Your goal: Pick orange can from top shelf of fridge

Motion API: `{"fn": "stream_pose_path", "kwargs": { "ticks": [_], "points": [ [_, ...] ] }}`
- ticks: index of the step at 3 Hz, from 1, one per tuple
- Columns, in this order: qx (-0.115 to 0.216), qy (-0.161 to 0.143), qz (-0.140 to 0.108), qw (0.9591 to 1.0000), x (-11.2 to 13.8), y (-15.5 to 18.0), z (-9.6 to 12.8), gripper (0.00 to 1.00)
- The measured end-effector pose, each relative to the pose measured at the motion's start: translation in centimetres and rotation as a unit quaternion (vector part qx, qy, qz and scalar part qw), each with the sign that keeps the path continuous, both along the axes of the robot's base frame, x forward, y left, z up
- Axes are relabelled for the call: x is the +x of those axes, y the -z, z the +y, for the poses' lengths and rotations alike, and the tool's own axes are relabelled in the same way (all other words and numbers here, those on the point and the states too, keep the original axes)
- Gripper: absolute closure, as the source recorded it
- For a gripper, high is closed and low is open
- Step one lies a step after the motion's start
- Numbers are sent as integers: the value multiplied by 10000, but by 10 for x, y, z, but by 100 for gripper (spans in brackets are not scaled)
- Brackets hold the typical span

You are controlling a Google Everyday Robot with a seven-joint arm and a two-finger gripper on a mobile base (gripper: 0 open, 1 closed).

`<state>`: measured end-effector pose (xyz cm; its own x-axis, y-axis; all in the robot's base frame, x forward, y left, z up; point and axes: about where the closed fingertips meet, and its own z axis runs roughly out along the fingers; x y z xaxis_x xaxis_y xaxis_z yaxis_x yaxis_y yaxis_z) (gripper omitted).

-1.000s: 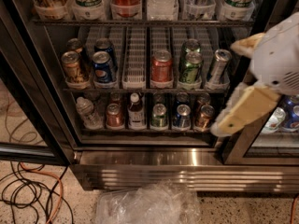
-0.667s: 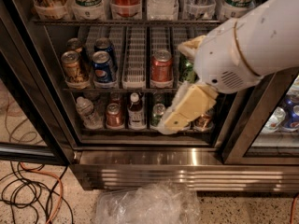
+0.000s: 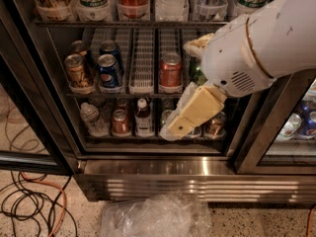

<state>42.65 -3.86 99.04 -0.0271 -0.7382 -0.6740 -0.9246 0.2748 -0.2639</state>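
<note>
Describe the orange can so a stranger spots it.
In the fridge, find the middle shelf, the wire can rack above the bottle row. The gripper hangs at its lower right; the orange can stands front in the leftmost lane. It is coppery brown, unlike the blue can beside it and the red can mid-rack.

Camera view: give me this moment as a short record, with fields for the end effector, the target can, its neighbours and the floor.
end effector: in front of the fridge, right of centre, low before the lower rack
orange can: upright at the front of the leftmost lane on the middle shelf, not grasped, far left of the end effector
neighbours: blue can in the next lane; red can further right
floor: crumpled clear plastic bag; loose cables
</note>
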Motion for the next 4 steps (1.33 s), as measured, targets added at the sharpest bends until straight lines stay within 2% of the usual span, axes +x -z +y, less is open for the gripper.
{"fn": "stream_pose_path", "kwargs": {
  "ticks": [1,2,3,4],
  "points": [
    [277,21,-157,9995,20,7,15,0],
    [975,-46,-547,9937,62,7,50,0],
    [1109,169,-857,9900,80,-5,49,0],
    [1082,143,-785,9909,80,0,57,0]
  ]
}}
